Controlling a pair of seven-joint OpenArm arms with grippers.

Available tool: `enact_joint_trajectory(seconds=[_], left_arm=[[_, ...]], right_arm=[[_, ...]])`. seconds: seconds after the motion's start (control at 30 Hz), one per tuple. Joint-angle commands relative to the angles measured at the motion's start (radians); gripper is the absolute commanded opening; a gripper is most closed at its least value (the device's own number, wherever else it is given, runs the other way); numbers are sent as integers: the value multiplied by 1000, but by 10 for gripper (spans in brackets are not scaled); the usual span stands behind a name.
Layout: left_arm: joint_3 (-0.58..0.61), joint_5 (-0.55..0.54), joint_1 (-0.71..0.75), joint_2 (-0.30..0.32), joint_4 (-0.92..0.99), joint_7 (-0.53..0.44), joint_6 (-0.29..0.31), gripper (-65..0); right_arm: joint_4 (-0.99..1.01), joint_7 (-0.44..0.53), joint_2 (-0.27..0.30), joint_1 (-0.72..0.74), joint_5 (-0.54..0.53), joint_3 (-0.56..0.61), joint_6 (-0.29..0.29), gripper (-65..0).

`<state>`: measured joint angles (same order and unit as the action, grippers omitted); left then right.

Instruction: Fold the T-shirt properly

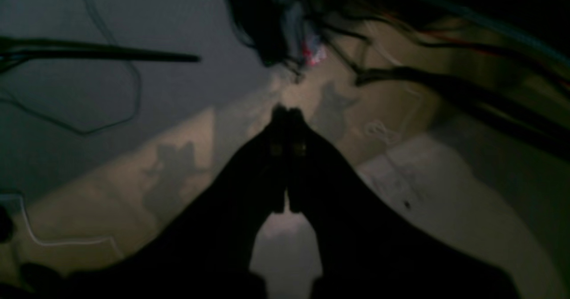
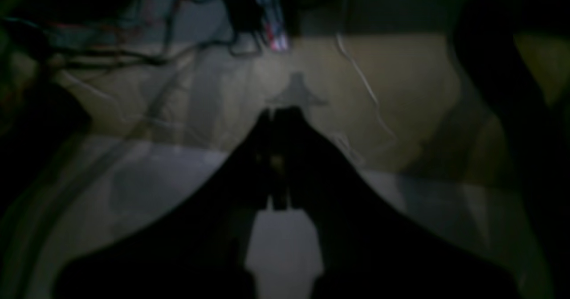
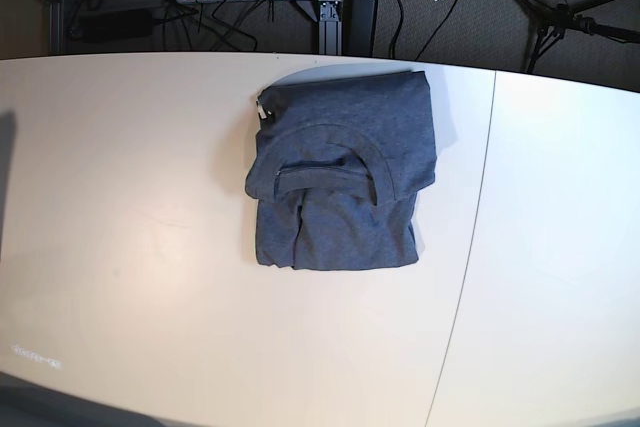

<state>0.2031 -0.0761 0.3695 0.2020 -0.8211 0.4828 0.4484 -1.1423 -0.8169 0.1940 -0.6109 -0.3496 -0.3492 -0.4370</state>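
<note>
Jaws, left gripper (image 1: 287,110): fingers pressed together, tips touching, nothing btwn them; seen only in left wrist view, dark and blurred
Jaws, right gripper (image 2: 280,110): also closed on nothing, same dim silhouette in right wrist view
Arms: parts of both showed at the top edge of base view; both wrist cams looked at floor, cables and table edge, so both seemed pulled back, clear of the cloth
T-shirt (image 3: 340,177): slate-blue, lay folded into a compact rough rectangle on the white table (image 3: 130,207), toward the far edge, near the middle, just left of the table seam (image 3: 470,247)
Why placed so: judged a finished or near-finished fold; sleeves looked tucked in, body doubled over, left alone w/ grippers away
Pointing: collar (image 3: 330,152) faced up, its curve arching toward the far edge; a small tag showed at the far-left corner
Long axis: ran near-to-far, w/ a slight tilt
Neatness: near edge a bit rumpled, left side uneven
</note>
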Motion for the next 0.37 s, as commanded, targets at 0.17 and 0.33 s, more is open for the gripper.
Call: enact_joint_trajectory(seconds=[0.17,0.33], left_arm=[[0,10,-147,-31,217,-35,-2,-650],[0,28,-223,-31,280,-58,-11,-650]], right_arm=[[49,24,-5,122,-2,-5,-6,-650],[138,34,-41,208,3,-5,-5,-650]])
